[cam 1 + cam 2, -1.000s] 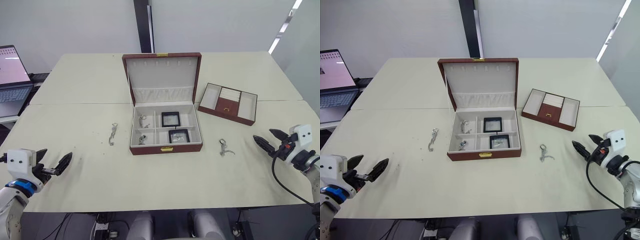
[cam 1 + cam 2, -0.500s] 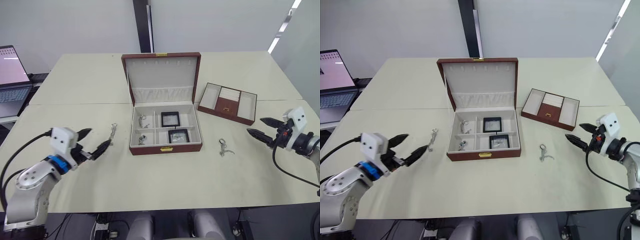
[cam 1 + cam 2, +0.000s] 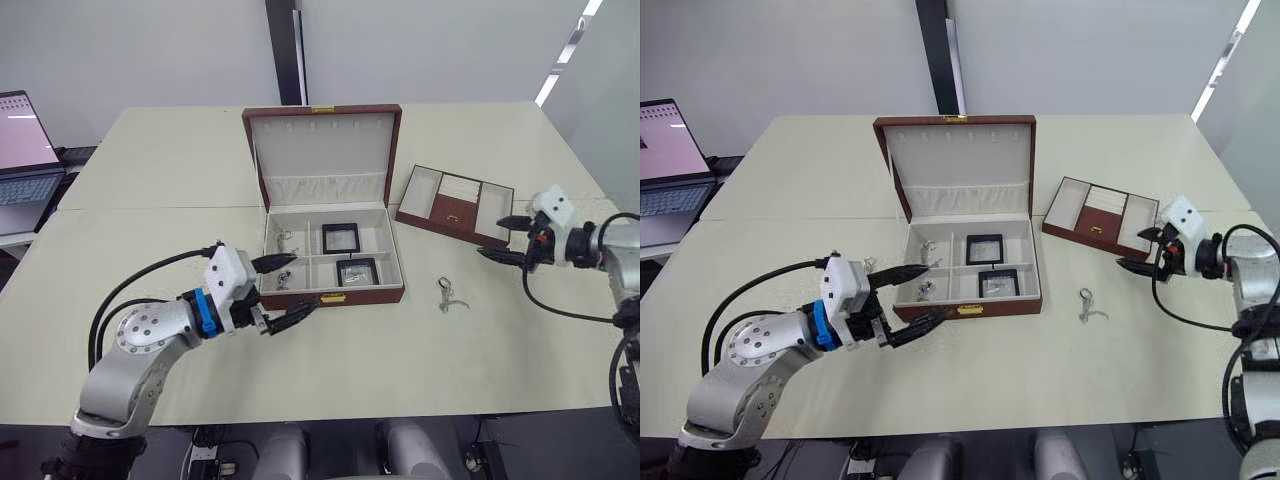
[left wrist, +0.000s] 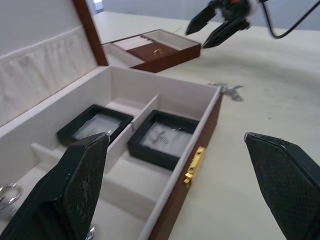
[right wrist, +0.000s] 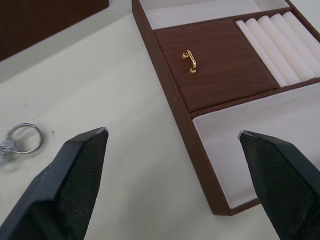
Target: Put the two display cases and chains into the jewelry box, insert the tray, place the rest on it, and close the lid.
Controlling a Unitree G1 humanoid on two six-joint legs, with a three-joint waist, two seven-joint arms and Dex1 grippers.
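Both arms have advanced since the earlier frames: the left gripper has swung in from the near-left worktop to the near-left corner of the jewelry box, and the right gripper has risen to the near-right corner of the tray. Each gripper has its fingers apart and holds nothing. Task status: the jewelry box stands open at centre with the lid upright; the two display cases lie in its right compartments and two chains in its left compartments, so the first stage appears complete. One chain on the worktop lies right of the box, near the tray. A second loose chain was on the left earlier; the left arm now covers that area, so its position cannot be confirmed. Remaining steps, as judged: insert the tray, place the loose items on it, close the lid.
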